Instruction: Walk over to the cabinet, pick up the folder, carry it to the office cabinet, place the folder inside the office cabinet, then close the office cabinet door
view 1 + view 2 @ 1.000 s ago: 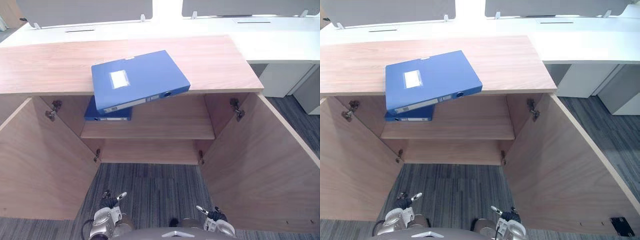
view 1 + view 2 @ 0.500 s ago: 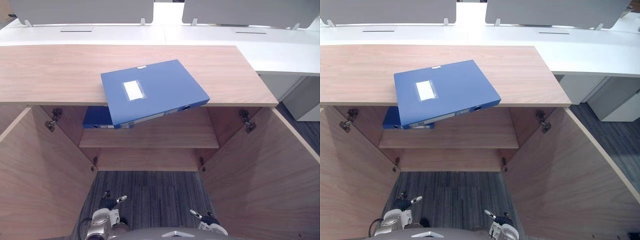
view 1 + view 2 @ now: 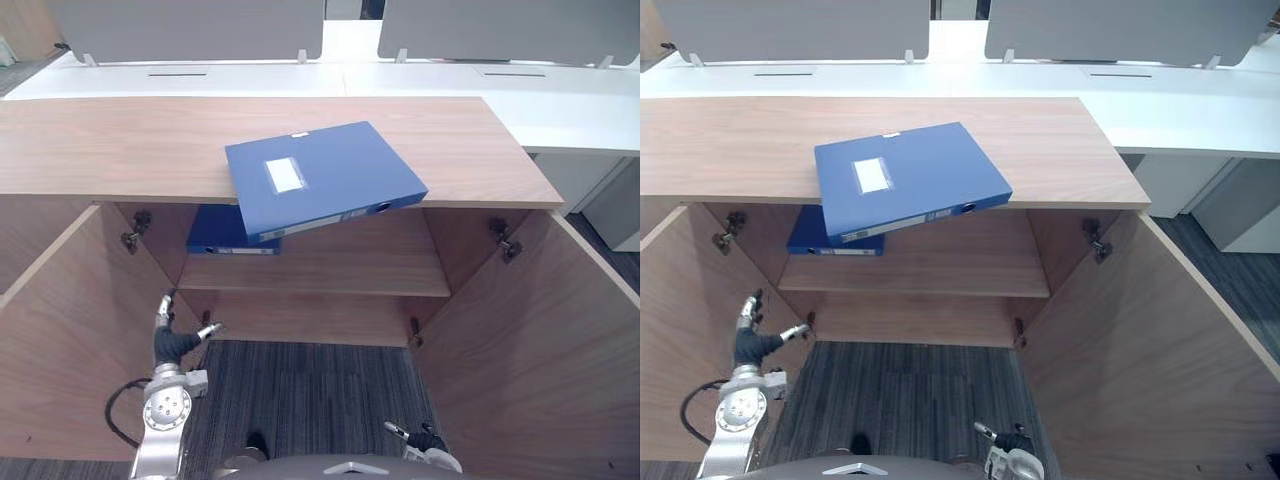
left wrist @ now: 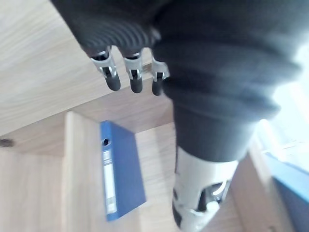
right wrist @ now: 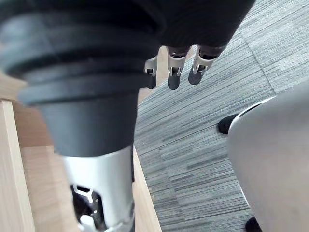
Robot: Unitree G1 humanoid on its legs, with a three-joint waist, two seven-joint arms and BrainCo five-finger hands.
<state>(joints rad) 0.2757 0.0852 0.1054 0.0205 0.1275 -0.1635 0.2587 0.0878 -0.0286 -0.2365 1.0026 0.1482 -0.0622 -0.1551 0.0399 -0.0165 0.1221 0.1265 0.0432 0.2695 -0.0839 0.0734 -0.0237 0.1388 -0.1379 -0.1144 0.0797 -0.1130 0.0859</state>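
Note:
A blue folder (image 3: pixel 325 178) lies flat on the wooden cabinet top (image 3: pixel 120 145), its near edge jutting past the front. A second blue folder (image 3: pixel 232 232) lies on the shelf (image 3: pixel 330 272) inside the open cabinet, and appears in the left wrist view as well (image 4: pixel 118 176). My left hand (image 3: pixel 175 338) is raised in front of the left part of the opening, below the shelf, open and holding nothing; its fingers (image 4: pixel 130 79) hang straight. My right hand (image 3: pixel 422 440) stays low over the carpet, its fingers (image 5: pixel 174 72) relaxed and empty.
Both cabinet doors stand wide open: the left door (image 3: pixel 60 330) beside my left hand, the right door (image 3: pixel 545 360) at the right. Grey carpet (image 3: pixel 300 390) lies between them. Behind the cabinet run white desks (image 3: pixel 330 78) with grey partitions (image 3: pixel 190 25).
My left arm has risen from near the floor up to the cabinet opening. The camera has shifted a little; the folders have not moved. The right hand stays low.

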